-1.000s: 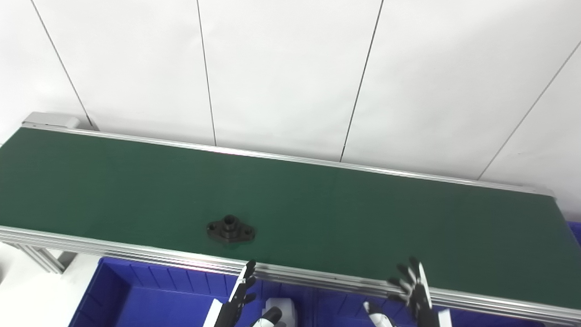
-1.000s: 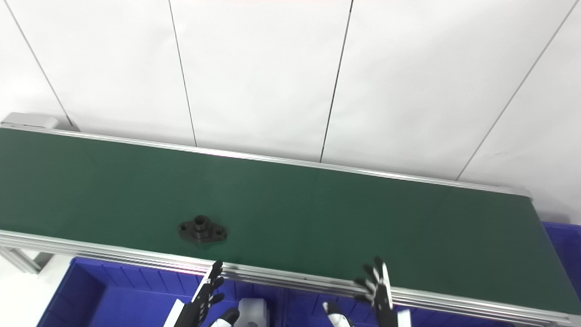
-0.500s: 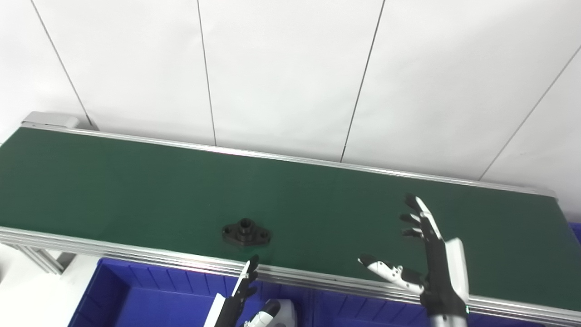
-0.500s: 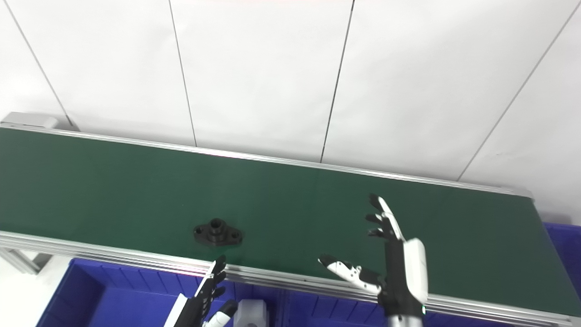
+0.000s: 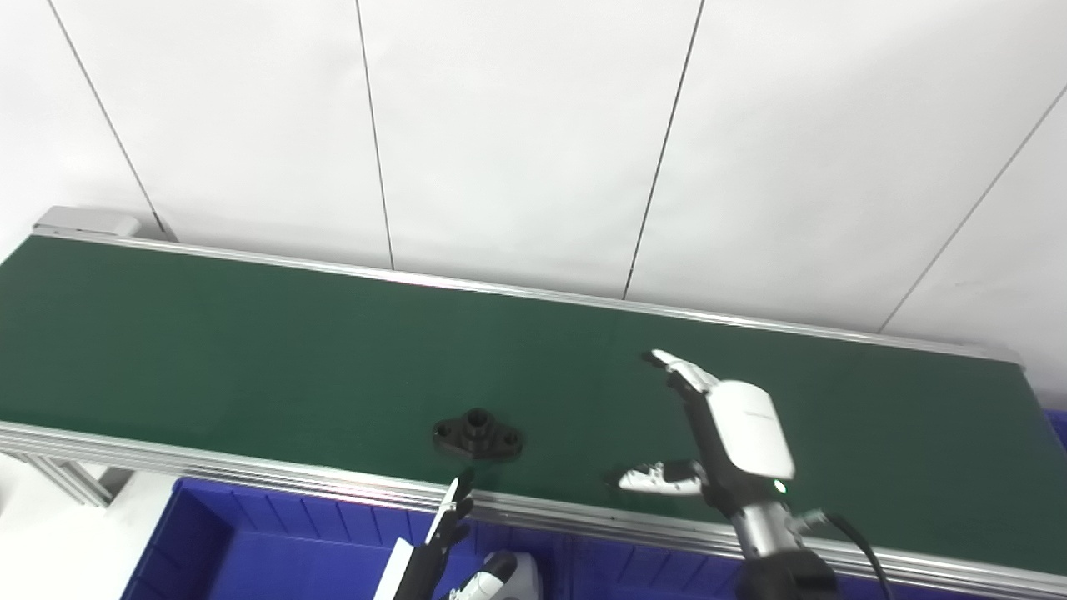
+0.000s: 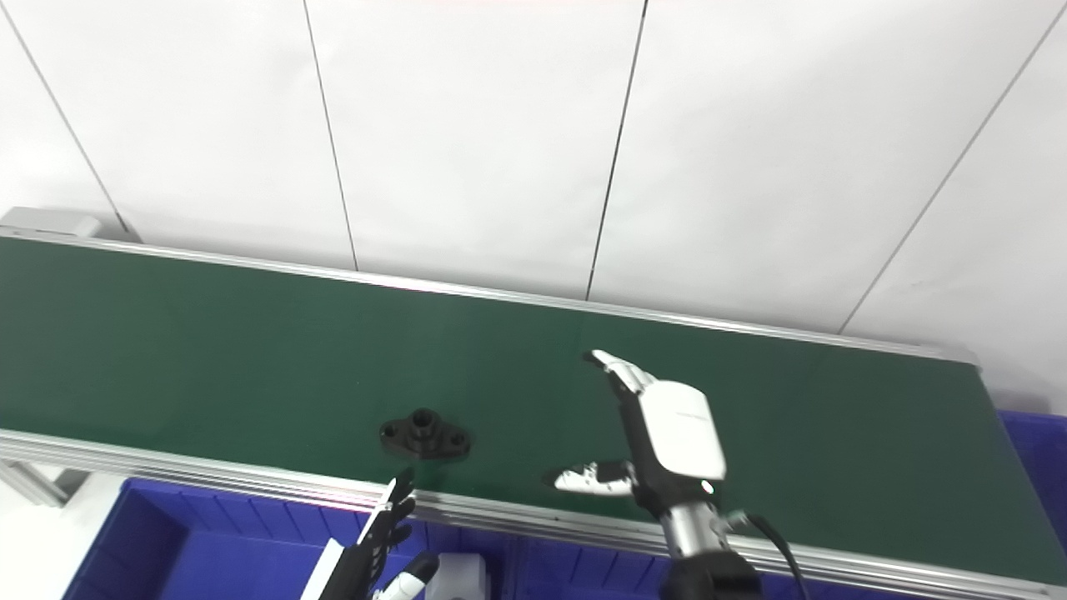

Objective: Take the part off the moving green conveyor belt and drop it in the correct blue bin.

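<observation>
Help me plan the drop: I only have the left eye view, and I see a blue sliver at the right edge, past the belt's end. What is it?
Observer: The right eye view shows it is another blue bin, standing just beyond the right end of the green belt.
Operator: Is anything in it?
Observer: Cannot tell. That view shows only its top rim and one wall, and the rest is cut off by the picture's edge.
Operator: Is the right hand near that bin?
Observer: No. The right hand is open over the middle of the belt, between that bin and the black part.
</observation>
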Robot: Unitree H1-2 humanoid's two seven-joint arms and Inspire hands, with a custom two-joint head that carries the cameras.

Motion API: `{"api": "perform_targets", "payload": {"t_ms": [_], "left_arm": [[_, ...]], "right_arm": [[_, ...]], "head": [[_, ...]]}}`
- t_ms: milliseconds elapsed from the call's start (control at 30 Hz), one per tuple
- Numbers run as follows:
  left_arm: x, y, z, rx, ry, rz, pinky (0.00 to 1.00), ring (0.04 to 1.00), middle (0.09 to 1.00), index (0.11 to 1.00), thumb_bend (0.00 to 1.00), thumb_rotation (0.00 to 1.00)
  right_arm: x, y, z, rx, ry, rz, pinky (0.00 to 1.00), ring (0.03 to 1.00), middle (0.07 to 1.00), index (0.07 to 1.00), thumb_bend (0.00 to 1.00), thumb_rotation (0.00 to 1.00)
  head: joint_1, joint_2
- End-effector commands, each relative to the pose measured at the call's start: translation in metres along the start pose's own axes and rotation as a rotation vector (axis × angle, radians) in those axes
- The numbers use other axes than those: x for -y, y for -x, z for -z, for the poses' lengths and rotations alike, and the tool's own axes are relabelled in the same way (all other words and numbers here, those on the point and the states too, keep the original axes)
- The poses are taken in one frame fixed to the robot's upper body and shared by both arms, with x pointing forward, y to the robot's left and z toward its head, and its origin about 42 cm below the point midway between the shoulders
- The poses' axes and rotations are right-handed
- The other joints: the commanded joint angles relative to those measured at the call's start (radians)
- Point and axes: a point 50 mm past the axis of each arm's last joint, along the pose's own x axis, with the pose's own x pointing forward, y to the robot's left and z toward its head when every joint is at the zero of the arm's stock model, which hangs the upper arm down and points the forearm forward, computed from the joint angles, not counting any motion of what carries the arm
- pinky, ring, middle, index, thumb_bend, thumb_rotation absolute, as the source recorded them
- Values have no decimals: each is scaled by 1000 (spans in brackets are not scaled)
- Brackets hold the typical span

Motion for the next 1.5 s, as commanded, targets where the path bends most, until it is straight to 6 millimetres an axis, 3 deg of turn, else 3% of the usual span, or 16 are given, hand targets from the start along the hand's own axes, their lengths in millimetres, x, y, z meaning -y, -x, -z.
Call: {"api": "perform_targets", "payload": {"t_ms": [0,533,733,867,967,1000,1067,1133,1167,1233,1300,1367,1467], "left_arm": [[10,-3,-14,47,25,-1,923,973,1000,1000,582,855],[11,3,-20,44,35,-1,935,981,1000,1000,592,867],[12,4,-22,50,32,-2,931,974,1000,1000,597,877],[12,5,-24,51,35,-3,929,966,1000,1000,602,879],[11,5,-25,48,35,-3,924,960,1000,1000,605,885],[11,5,-26,49,35,-5,924,960,1000,1000,605,885],[10,6,-27,52,33,-6,921,952,1000,1000,605,889],[10,6,-27,54,34,-7,915,950,1000,1000,604,895],[9,7,-27,54,36,-8,914,946,1000,1000,608,893],[8,7,-27,54,35,-8,912,944,1000,1000,609,894],[7,7,-27,53,33,-6,911,942,1000,1000,615,901],[6,7,-27,55,32,-6,913,942,1000,1000,618,903],[5,7,-27,57,28,-9,916,939,1000,1000,617,904]], "right_arm": [[8,-14,-11,20,9,35,548,705,796,811,966,312],[-20,-53,-43,36,-10,-62,554,706,790,800,937,296],[-34,-59,-47,24,-17,-95,533,652,773,803,948,275],[-44,-60,-46,11,-10,-122,452,565,765,825,923,190],[-53,-59,-40,-18,19,-168,291,403,693,789,864,112],[-58,-58,-37,-29,23,-181,283,395,688,787,861,109],[-63,-55,-30,-39,23,-193,213,308,561,741,830,75],[-67,-51,-24,-47,22,-206,248,351,518,699,795,71],[-69,-50,-21,-53,22,-213,251,332,484,669,615,14],[-73,-47,-17,-69,26,-239,244,318,478,655,586,5],[-77,-44,-11,-98,45,-279,188,248,472,523,541,2],[-78,-42,-7,-119,61,-305,172,229,470,496,533,1],[-78,-42,-4,-143,77,-335,215,288,439,504,524,0]], "head": [[0,3],[1,27],[3,37],[3,44],[3,46],[3,52],[4,56],[2,60],[2,60],[-3,66],[-5,70],[-6,72],[-8,76]]}}
